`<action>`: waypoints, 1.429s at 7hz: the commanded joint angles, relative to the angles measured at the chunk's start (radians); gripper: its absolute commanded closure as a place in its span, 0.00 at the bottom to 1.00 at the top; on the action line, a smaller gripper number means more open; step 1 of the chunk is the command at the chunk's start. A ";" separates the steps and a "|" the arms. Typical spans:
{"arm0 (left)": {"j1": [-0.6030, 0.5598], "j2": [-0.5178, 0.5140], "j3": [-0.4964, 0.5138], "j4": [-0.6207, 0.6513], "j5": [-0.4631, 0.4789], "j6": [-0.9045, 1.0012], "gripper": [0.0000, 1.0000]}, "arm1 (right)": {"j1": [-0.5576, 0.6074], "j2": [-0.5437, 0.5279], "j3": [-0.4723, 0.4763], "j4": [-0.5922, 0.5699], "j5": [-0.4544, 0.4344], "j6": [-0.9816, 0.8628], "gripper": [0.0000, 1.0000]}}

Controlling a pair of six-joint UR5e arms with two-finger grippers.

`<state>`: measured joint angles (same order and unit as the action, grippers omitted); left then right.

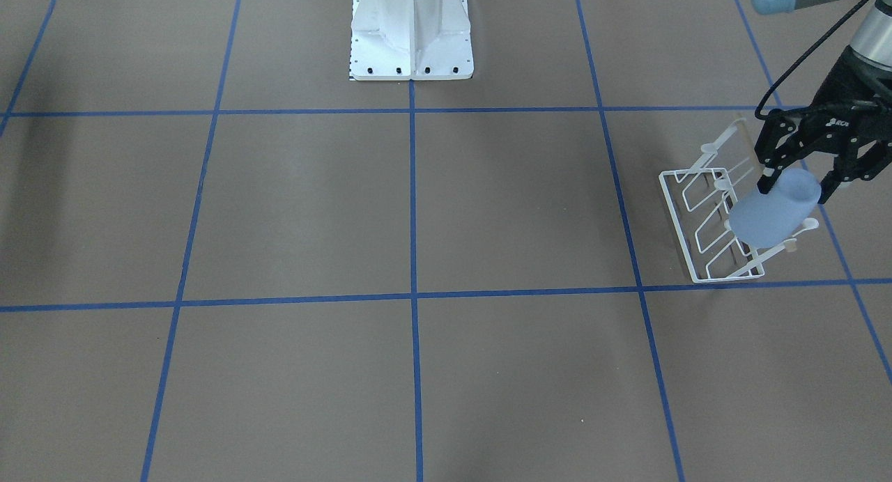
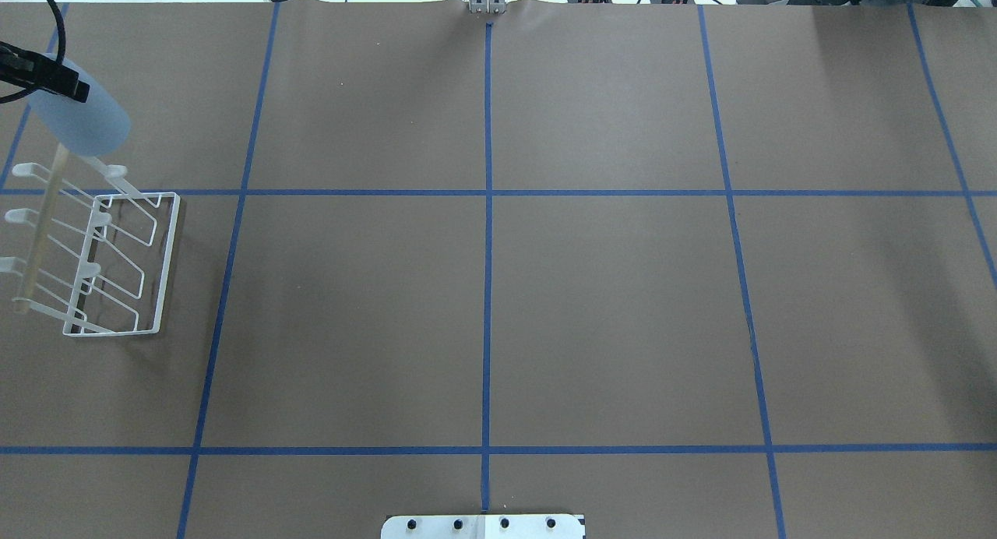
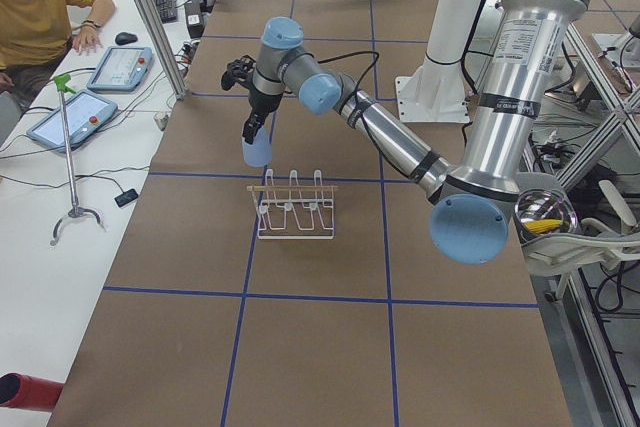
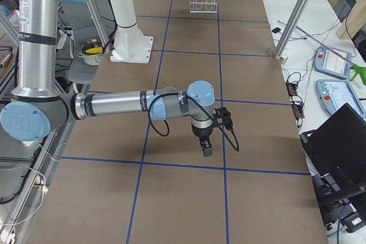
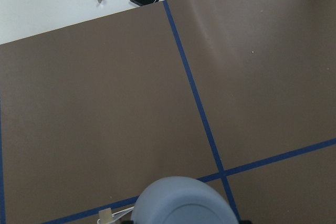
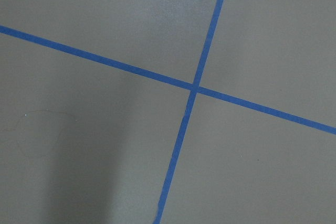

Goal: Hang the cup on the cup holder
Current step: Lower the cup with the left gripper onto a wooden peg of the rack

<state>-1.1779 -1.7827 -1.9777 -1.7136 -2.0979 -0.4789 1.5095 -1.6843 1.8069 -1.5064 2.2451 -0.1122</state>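
The left arm stretches far out over the counter with its wrist bent down. The left hand is clamped on the narrow end of the cup, which hangs tilted below it with the rim lowest. The cup holder stands just beneath the cup. The right arm reaches low over the counter. I cannot tell whether the right hand is wide or narrow.

Wrist view: only part of cup

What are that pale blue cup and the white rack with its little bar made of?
The cup looks like plastic: opaque, matte, no glassy shine, though I can't be sure. The rack looks like thin metal wire with a smooth white coating, bent into loops. Its bar looks like bare light wood, tan and unpainted.
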 commanded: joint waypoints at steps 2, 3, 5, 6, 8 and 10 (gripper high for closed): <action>0.004 0.019 0.100 -0.161 -0.002 -0.017 1.00 | 0.000 0.002 0.000 0.000 0.001 0.003 0.00; 0.003 0.022 0.089 -0.159 -0.005 -0.041 1.00 | 0.000 0.005 0.000 0.000 0.001 0.003 0.00; 0.003 0.052 0.076 -0.162 -0.134 -0.063 1.00 | 0.000 0.006 0.002 0.000 -0.001 0.006 0.00; 0.003 0.065 0.068 -0.163 -0.136 -0.061 1.00 | -0.002 0.006 0.002 0.000 -0.001 0.012 0.00; 0.004 0.089 0.072 -0.166 -0.129 -0.053 1.00 | -0.002 0.008 0.000 0.002 -0.001 0.014 0.00; 0.007 0.085 0.094 -0.166 -0.128 -0.053 1.00 | -0.002 0.008 0.000 0.002 -0.001 0.016 0.00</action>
<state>-1.1720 -1.6971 -1.8981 -1.8789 -2.2270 -0.5332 1.5080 -1.6767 1.8072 -1.5049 2.2442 -0.0973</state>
